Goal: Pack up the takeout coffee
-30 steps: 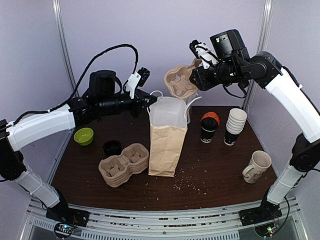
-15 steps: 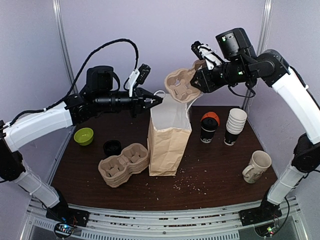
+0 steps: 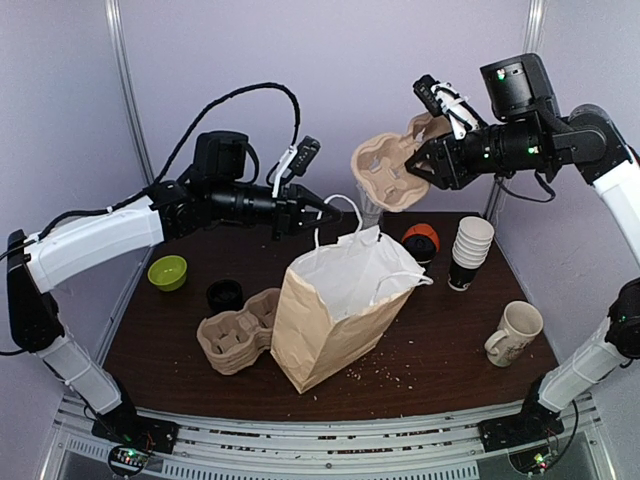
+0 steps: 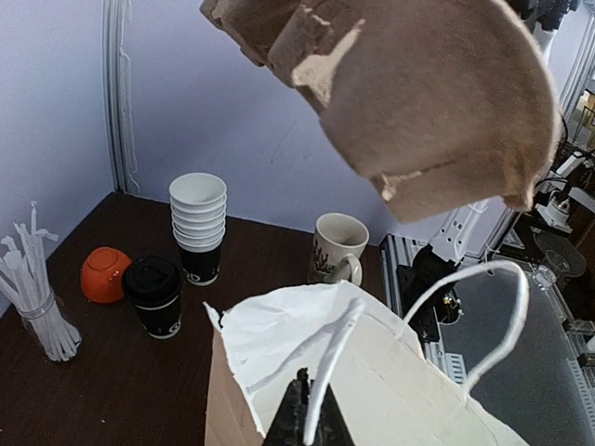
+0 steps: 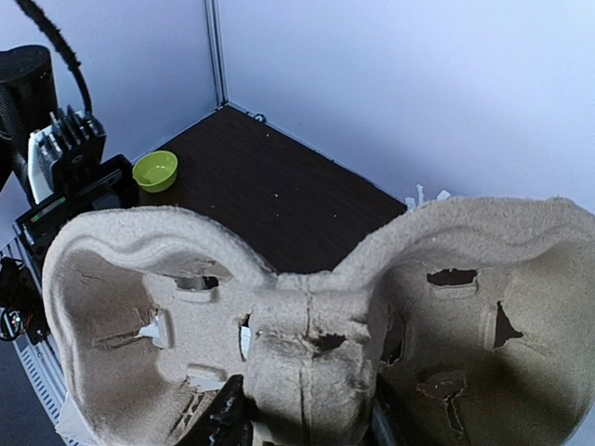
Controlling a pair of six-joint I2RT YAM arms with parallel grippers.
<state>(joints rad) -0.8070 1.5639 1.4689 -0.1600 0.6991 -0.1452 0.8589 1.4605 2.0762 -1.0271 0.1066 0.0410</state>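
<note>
Three hazards, listed near to far.

1. Bag [image 3: 320, 330]: it tilts toward my right side and hangs by one handle [image 4: 325, 372]. My left gripper [image 3: 323, 211] pinches that handle, jaws pressed together. More pull may tear the loop or lay the bag flat.
2. Coffee cup [image 4: 155, 295]: lidded and upright on the table [image 3: 440, 350] just behind the bag, not yet packed. A sliding bag may topple it.
3. Tray [image 3: 390, 172]: my right gripper [image 3: 428, 165] clamps its middle ridge, aloft beyond the bag mouth. A slipped grip drops it.
</note>
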